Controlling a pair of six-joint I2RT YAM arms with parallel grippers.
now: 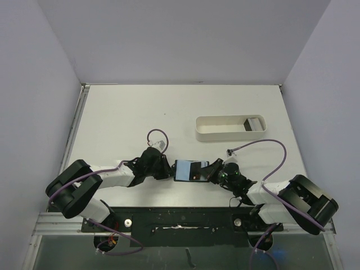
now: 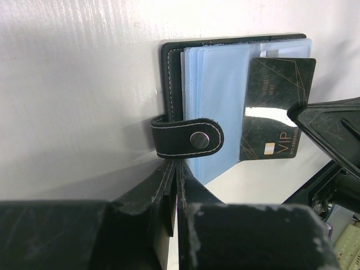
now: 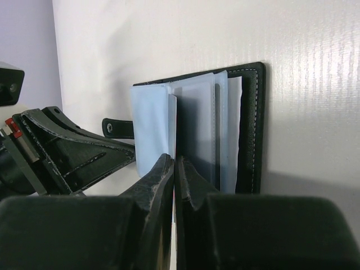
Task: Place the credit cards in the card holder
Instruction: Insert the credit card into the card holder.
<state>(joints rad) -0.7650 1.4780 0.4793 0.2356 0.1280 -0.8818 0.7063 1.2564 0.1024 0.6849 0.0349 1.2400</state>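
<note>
While both arms meet over the table's near half, left gripper (image 2: 171, 164) has its fingers pressed together on the snap tab (image 2: 188, 138) of the open card holder (image 2: 171, 62), steadying it. Right gripper (image 3: 174, 163) pinches a dark credit card (image 2: 277, 101). One edge seems partly slid into a bluish sleeve; the rest sticks out. Judged: insertion under way, card not seated. Farther back, white rectangular tray (image 1: 216, 135) holds something grey (image 1: 254, 124), possibly more cards waiting.
</note>
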